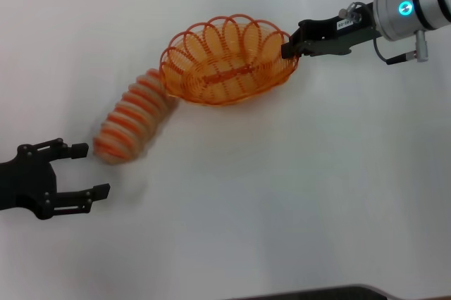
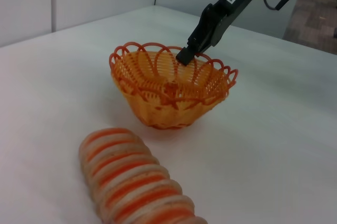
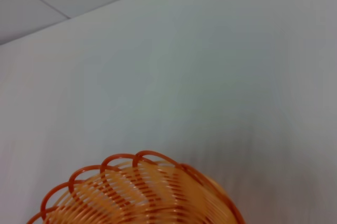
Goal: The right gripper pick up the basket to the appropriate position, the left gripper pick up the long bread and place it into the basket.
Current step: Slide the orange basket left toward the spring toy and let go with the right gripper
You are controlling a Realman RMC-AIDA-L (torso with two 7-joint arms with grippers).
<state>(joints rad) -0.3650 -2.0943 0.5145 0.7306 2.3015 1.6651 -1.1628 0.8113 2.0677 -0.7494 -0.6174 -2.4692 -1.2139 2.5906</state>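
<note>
- Near left, the left gripper (image 1: 90, 170) hovers with jaws spread wide, holding nothing, just short of the long bread (image 1: 133, 116).
- The bread lies on the table (image 1: 296, 194), its far end against the basket (image 1: 227, 60).
- Far right, the right gripper (image 1: 289, 49) pinches the basket's rim.

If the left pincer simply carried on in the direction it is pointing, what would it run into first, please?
Most likely the long bread: the open left pincer points at its near end, with the basket beyond. Height is hard to judge, so it might pass just over.
</note>
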